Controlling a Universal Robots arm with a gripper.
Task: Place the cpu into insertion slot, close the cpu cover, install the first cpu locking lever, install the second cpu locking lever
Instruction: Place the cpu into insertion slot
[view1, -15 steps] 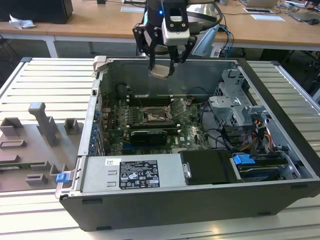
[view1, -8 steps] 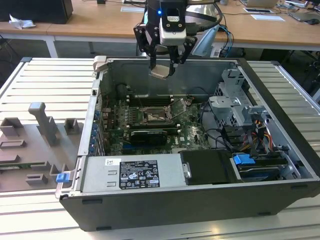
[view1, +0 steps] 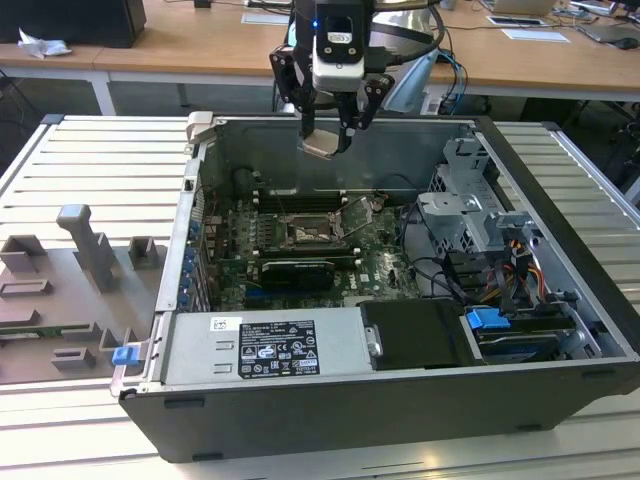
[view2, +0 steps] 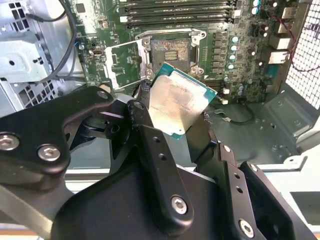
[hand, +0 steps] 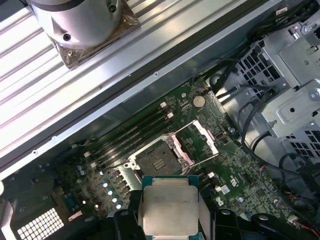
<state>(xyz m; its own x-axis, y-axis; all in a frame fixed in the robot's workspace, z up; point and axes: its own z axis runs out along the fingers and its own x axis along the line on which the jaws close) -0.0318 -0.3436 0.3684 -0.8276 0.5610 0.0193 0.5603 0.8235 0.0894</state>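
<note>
Slatted metal table (view1: 90, 150), bearing a dark computer case (view1: 300, 425) that lies open on its side. Inside the case, toward the exterior view's right, a grey drive cage (view1: 465, 215) with bundled cables. Along the near wall, a silver power supply (view1: 265, 345). Behind both, flat on the case floor, a green circuit board (view1: 385, 262), with long black memory slots (view1: 300, 195) close to the far wall.

Over that far wall in the exterior view, well above the board, the gripper (view1: 331, 140). Black fingers (view2: 150, 145) spread wide and clamped on opposite edges of the cpu (view2: 179, 102).

On the board, the cpu cover (hand: 195, 145) swung open, away from the socket on the side toward the exterior view's right, with the square cut-out plain in both wrist views. Just beside it, the insertion slot (hand: 155, 161): bare, dark in the middle, silvery at the rim, uncovered.

Smallest, the cpu itself: held in the air between the fingertips, pale metal top turned toward the wrist cameras, green edge showing around it. Tilted in the second wrist view. Well apart from the slot, touching nothing but the fingers.
</note>
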